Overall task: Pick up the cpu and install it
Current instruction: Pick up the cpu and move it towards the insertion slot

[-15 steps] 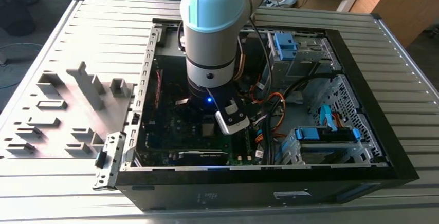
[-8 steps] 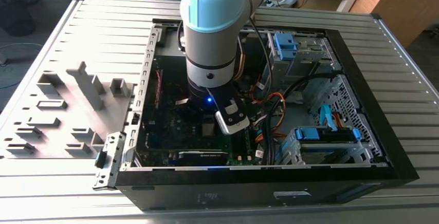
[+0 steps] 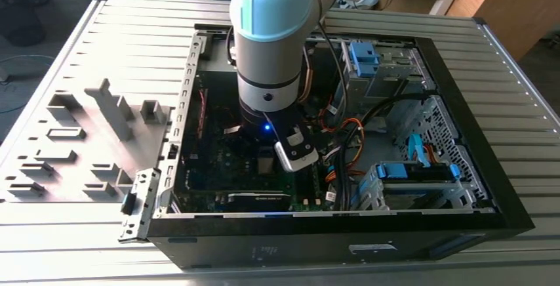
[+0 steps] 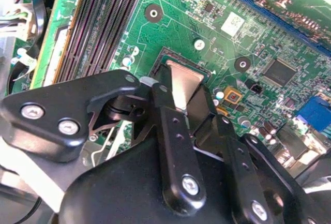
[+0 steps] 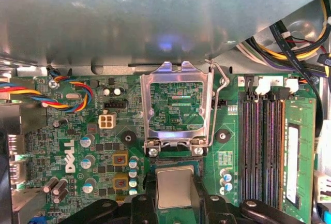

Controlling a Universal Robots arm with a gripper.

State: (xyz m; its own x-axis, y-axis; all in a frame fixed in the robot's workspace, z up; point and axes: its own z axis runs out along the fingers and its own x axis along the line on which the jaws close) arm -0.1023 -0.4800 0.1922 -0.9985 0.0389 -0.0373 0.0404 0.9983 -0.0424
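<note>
Over socket (image 5: 174, 160), gripper (image 5: 174, 193) clasps cpu (image 5: 175, 185); raised frame (image 5: 176, 75), memory slots (image 5: 264, 146) beside.

Exterior view looks steeply down from above on the open case (image 3: 332, 230) and arm (image 3: 271, 43). Both wrist views peer close past the claw (image 4: 184, 92) (image 5: 175, 182) at the motherboard (image 4: 258, 38) (image 5: 77, 146), sharing the socket (image 4: 161, 57) (image 5: 170, 160) and cpu (image 4: 182, 76) (image 5: 173, 193).

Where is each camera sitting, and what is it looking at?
Exterior view: off the arm, looking down into the open computer case; the arm shows.
First wrist view: on the wrist, facing the motherboard; the tool shows, holding the cpu.
Second wrist view: on the wrist, looking past the tool at the socket.
Both wrist views share the cpu.
</note>
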